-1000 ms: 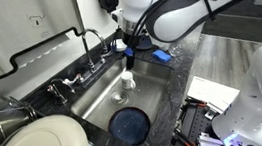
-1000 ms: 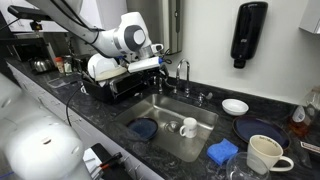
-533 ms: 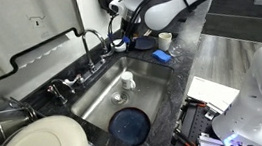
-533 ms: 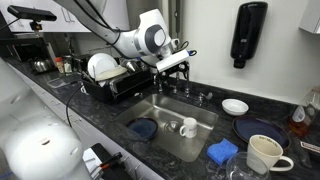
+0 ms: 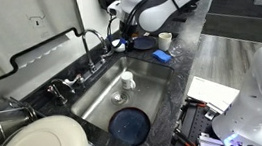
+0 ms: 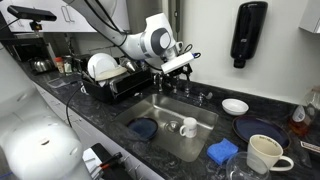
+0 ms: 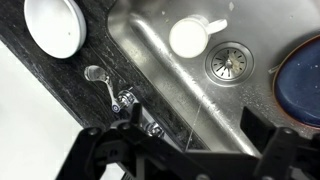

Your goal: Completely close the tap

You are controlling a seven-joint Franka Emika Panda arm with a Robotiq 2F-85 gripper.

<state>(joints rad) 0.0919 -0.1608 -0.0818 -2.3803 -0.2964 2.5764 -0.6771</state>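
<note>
Arm reaches in over the back edge of the sink [image 5: 158, 76]. Hand [image 5: 120, 42] hangs beside the tap [image 5: 89, 50], close to the arched spout and lower than its top. Contact with the spout: cannot tell from either exterior view.

Tap location: upright on the dark speckled worktop [image 5: 188, 60], at the rear rim of the sink. In the wrist view its shiny base fittings [image 7: 126, 98] and small levers show on the worktop strip along the sink rim. They sit just above the dark finger [image 7: 92, 148] at the picture's left.

Hand state: jaws spread wide, the two fingers well apart at the lower edge of the wrist view. Nothing is gripped between them.

Sink contents: white cup [image 7: 188, 37] near the drain [image 7: 228, 62], and a dark blue plate [image 5: 130, 125] propped against the sink's end wall.

On the worktop: blue sponge [image 5: 159, 55] at the sink edge, well away from the hand, with a pale mug [image 5: 164, 40] just behind it. A white bowl [image 7: 55, 25] sits to one side of the tap, apart from it. A dish rack [image 6: 108, 86] with white dishes stands beside the sink, under the arm.
</note>
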